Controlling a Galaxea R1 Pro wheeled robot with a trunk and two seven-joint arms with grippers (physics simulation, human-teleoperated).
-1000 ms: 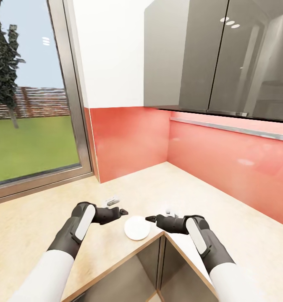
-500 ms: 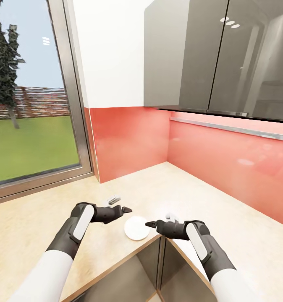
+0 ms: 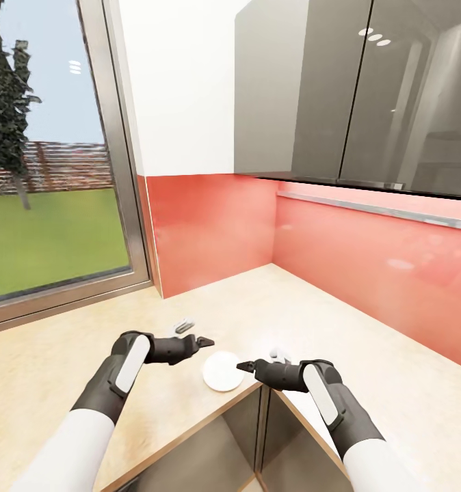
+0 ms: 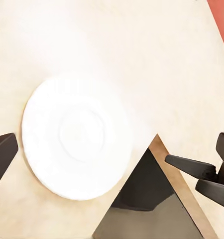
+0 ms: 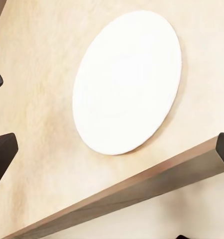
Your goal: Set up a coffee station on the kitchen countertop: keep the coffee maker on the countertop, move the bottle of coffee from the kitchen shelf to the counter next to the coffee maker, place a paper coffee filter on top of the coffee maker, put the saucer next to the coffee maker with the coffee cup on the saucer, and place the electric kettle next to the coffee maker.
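A white saucer (image 3: 223, 371) lies flat on the beige countertop (image 3: 312, 307), right at the inner corner of its front edge. My left gripper (image 3: 204, 341) hovers just left of the saucer, open, with nothing between its fingers. My right gripper (image 3: 243, 366) hovers at the saucer's right rim, also open and empty. The left wrist view has the saucer (image 4: 74, 137) below it, with the right gripper's fingers (image 4: 189, 163) beyond the counter edge. From the right wrist camera the saucer (image 5: 127, 82) lies close to the counter's edge.
Red backsplash walls meet in a corner behind the counter. Grey glossy wall cabinets (image 3: 353, 89) hang at the upper right. A large window (image 3: 46, 157) stands at the left. Two small grey items (image 3: 183, 324) (image 3: 277, 352) near the saucer are parts of my grippers. Below the front edge are closed grey cabinet fronts (image 3: 258, 437).
My right gripper has dropped slightly toward the counter's front edge beside the saucer. My left gripper has edged a little toward the saucer. The saucer has not moved.
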